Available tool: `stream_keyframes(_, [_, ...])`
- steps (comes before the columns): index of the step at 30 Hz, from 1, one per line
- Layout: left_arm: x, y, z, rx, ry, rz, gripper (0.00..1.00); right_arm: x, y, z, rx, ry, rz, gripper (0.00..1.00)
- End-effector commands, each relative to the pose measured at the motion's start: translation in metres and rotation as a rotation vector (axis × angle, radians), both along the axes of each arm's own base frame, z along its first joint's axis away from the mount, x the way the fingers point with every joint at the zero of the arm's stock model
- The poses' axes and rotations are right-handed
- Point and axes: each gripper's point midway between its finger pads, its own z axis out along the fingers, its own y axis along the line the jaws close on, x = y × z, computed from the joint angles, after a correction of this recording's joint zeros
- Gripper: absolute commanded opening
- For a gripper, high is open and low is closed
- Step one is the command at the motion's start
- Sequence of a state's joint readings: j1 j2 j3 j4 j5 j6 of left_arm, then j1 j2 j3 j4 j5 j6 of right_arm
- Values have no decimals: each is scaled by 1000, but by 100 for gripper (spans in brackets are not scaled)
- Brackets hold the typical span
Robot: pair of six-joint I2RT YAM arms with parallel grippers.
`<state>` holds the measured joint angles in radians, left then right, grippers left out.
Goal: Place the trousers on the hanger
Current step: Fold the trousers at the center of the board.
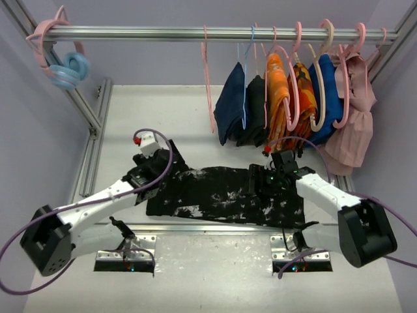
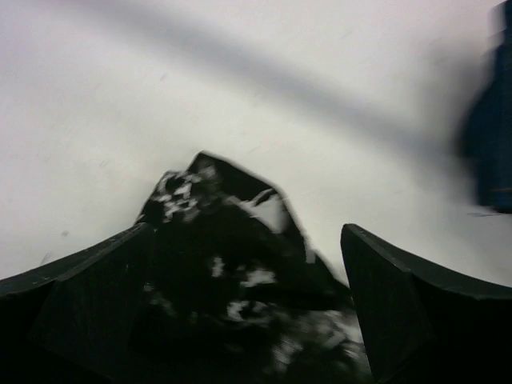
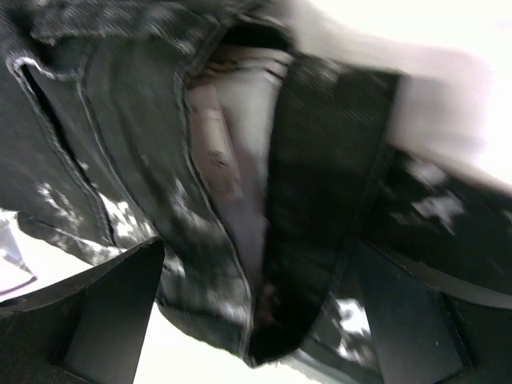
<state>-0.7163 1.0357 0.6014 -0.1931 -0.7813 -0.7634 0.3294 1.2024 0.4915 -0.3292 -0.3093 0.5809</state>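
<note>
Left wrist: trousers (image 2: 210, 210) between wide-spread left pincer (image 2: 246, 236) tips; right pincer (image 3: 260, 256) equally wide over them.

I see a white surface (image 1: 215, 280) with grey scuff marks near the front. Pale purple walls (image 1: 26, 130) stand on both sides and behind. A silver metal rail (image 1: 143, 31) runs across the top, held by slanted metal bars (image 1: 83, 107). The light is soft and even.

The trousers (image 1: 215, 195) lie across the table (image 1: 163, 111) mid-frame, left gripper (image 1: 148, 171) at their left end, right gripper (image 1: 260, 179) at their right; the hanger (image 1: 209, 98) hangs on the rail (image 1: 163, 31), upper centre.
</note>
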Motion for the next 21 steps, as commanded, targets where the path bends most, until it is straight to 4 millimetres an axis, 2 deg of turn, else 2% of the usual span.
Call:
stream_keyframes(1, [-20, 32, -86, 35, 312, 83, 100, 17, 37, 10, 174, -85, 146, 96])
stream_keyframes(3, [-18, 37, -98, 14, 323, 99, 100, 17, 43, 11, 183, -91, 172, 90])
stream_keyframes(6, [-13, 46, -97, 9, 336, 159, 100, 16, 52, 10, 190, -86, 203, 52])
stream_keyframes(7, [-13, 51, -97, 5, 342, 194, 99, 15, 55, 11, 197, -84, 213, 51])
stream_keyframes(9, [-13, 60, -94, -24, 349, 293, 96, 10, 65, 16, 213, -94, 254, 33])
stream_keyframes(12, [-15, 74, -93, -12, 367, 382, 90, 10, 76, 26, 205, -136, 296, 26])
stream_keyframes(13, [-8, 79, -90, -24, 360, 413, 89, 10, 82, 33, 203, -152, 319, 8])
stream_keyframes(16, [7, 84, -82, -50, 349, 428, 88, 8, 84, 39, 183, -167, 333, 0])
stream_keyframes(17, [12, 88, -75, -53, 334, 442, 89, 7, 81, 40, 167, -171, 329, 0])
stream_keyframes(19, [17, 90, -63, -62, 312, 451, 99, 5, 74, 42, 145, -191, 323, 0])
stream_keyframes(21, [19, 87, -52, -87, 292, 428, 100, 1, 68, 39, 126, -205, 321, 0])
